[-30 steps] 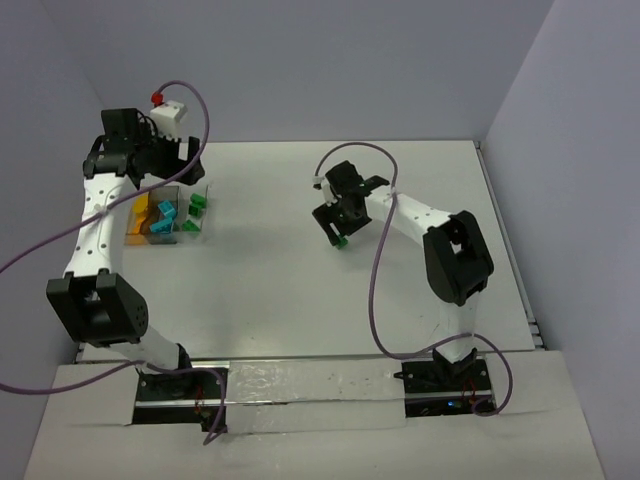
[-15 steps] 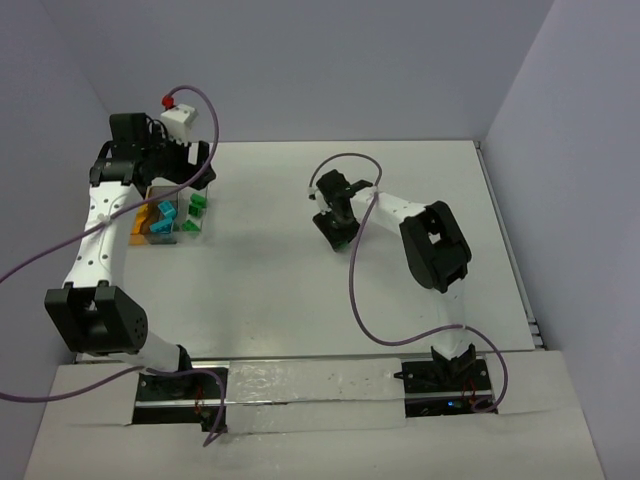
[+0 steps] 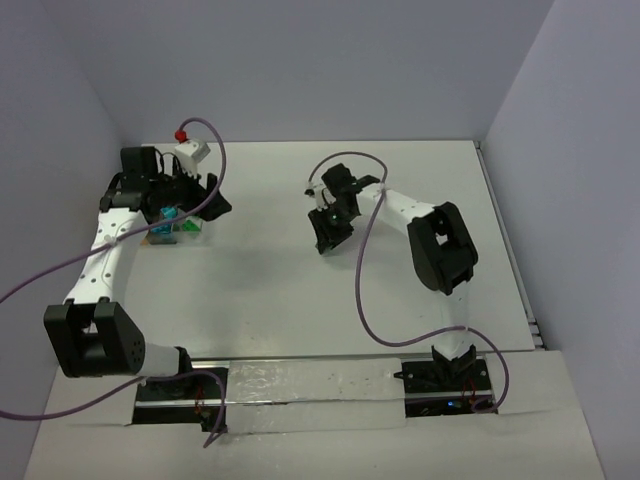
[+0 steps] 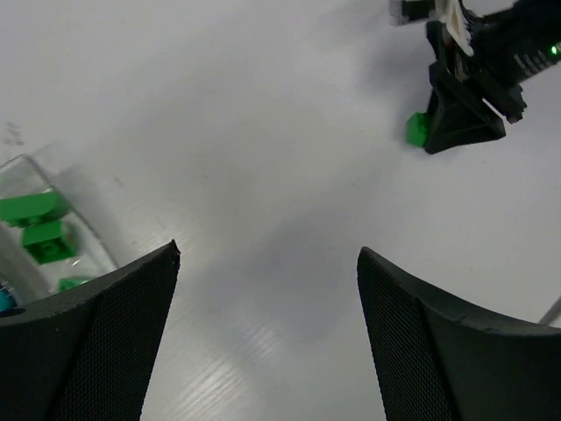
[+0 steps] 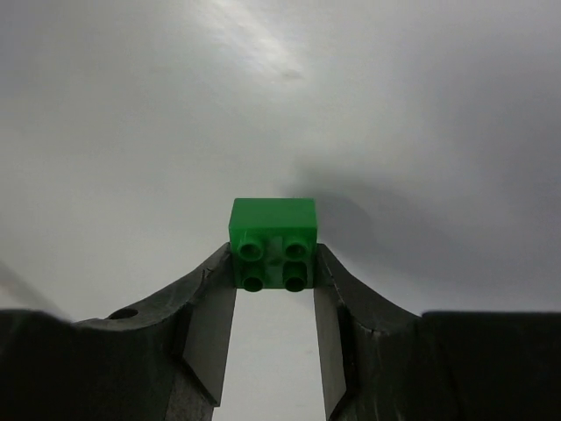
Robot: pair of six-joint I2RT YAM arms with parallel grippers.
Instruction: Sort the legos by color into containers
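Out at mid-table, my right gripper [image 5: 274, 279] is clamping a green lego [image 5: 273, 230], one pad on each flank, studs facing my wrist camera. It's sitting dead at twelve o'clock between the tips, and as a square two-by-two it's giving me no long axis to fuss over. Whether it's resting on the table [image 5: 131, 105] or just off it, I can't tell. Seen from above, the containers [image 3: 178, 230] are lying at about nine o'clock from this grip, well apart. My left gripper [image 4: 267, 254] is hanging right by them, jaws wide apart and holding nothing, much the nearer arm. The clear container [image 4: 88, 230] at its eight o'clock is showing green pieces [image 4: 35, 209] inside. So I'm judging the carry is heading toward nine, to my left gripper.
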